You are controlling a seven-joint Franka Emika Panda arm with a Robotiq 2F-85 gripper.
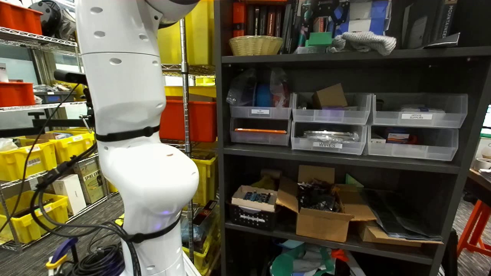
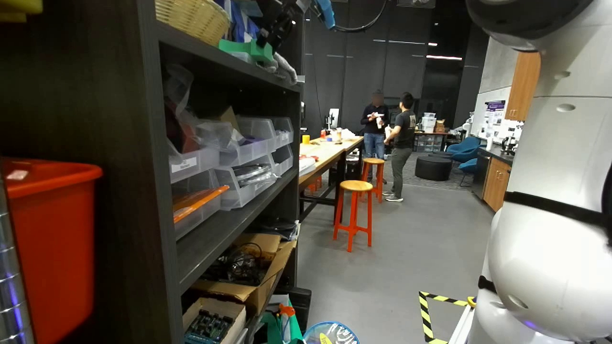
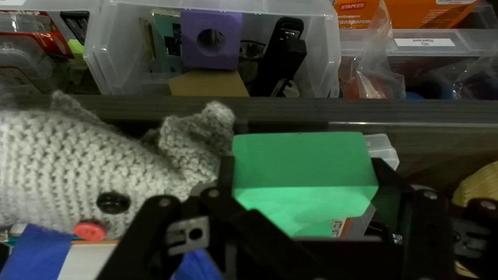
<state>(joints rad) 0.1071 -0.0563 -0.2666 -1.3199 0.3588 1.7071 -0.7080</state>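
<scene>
Gripper (image 3: 304, 169) clamped on green block (image 3: 304, 161) from two opposite sides. In both exterior views, green block at front edge of upper shelf (image 1: 276, 58), just above clear container (image 3: 383, 149); contact between these two not discernible. Grey knitted toy (image 3: 78, 159) just beside gripper; wicker basket (image 1: 256, 46) near, on opposite side. Lower shelf (image 1: 268, 152) bears stacked clear bins (image 1: 356, 117), one containing purple block (image 3: 190, 39) with round hole.

The end effector (image 3: 303, 169) partly hides the green block (image 3: 303, 161).
</scene>
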